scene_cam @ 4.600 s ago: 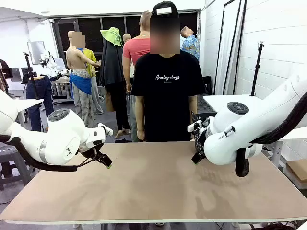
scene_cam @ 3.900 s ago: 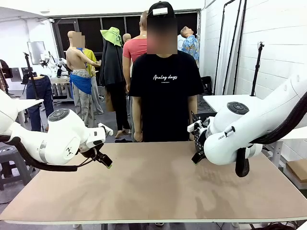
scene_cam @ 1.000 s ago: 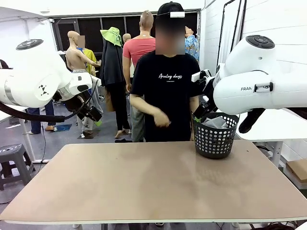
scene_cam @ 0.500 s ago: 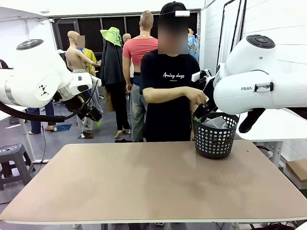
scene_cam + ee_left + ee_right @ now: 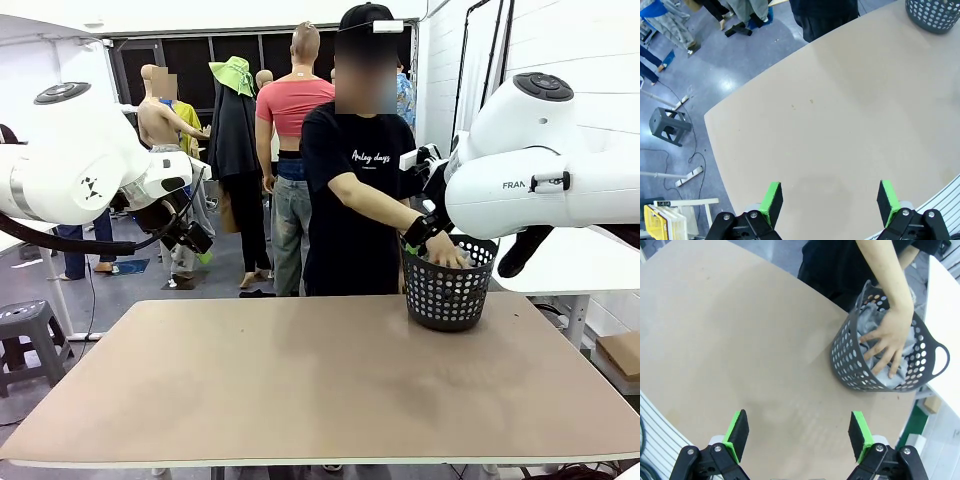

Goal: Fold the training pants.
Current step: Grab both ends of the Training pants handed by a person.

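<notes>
the left gripper (image 5: 829,189) and right gripper (image 5: 798,416) hang wide open and empty above the table (image 5: 300,380), and with the training pants (image 5: 911,347) bunched in the basket (image 5: 847,362) under the person's hand (image 5: 886,346), reaching in now risks hitting that hand.

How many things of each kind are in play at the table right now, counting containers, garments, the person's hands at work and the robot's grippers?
Black mesh basket: 1
Grey training pants, bundled inside the basket: 1
Person's hand, reaching into the basket: 1
Open grippers: 2, the left gripper and the right gripper
Total: 5
</notes>
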{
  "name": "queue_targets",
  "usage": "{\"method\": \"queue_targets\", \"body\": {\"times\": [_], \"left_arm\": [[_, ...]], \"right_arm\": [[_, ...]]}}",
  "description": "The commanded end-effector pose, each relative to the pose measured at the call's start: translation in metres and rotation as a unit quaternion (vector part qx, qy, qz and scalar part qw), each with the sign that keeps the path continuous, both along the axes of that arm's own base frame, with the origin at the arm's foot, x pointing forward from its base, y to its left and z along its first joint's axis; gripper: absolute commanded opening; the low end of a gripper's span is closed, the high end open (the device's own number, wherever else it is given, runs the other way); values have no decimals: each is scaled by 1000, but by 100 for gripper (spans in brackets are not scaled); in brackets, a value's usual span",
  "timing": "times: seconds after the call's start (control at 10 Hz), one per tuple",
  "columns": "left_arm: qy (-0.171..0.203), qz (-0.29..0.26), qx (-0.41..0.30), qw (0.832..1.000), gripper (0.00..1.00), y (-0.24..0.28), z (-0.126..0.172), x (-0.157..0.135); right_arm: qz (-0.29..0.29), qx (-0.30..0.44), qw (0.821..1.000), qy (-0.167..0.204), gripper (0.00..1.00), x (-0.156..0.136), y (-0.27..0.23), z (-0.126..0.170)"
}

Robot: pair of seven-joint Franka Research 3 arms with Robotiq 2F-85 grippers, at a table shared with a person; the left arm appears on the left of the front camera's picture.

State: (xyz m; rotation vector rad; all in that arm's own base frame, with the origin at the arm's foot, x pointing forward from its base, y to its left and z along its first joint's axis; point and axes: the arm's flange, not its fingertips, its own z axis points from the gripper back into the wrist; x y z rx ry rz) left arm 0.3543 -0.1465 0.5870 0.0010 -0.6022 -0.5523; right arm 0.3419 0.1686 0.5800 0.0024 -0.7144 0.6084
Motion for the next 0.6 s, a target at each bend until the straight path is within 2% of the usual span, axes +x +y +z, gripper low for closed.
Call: {"method": "queue_targets", "body": {"times": [0.0,0.5], "left_arm": [[2,-4,-4,1000,100,0,0,0],[2,-4,-4,1000,100,0,0,0]], "right_arm": [[3,-2,1000,-1,100,0,-1,1],[3,-2,1000,-1,100,0,-1,1]]}}
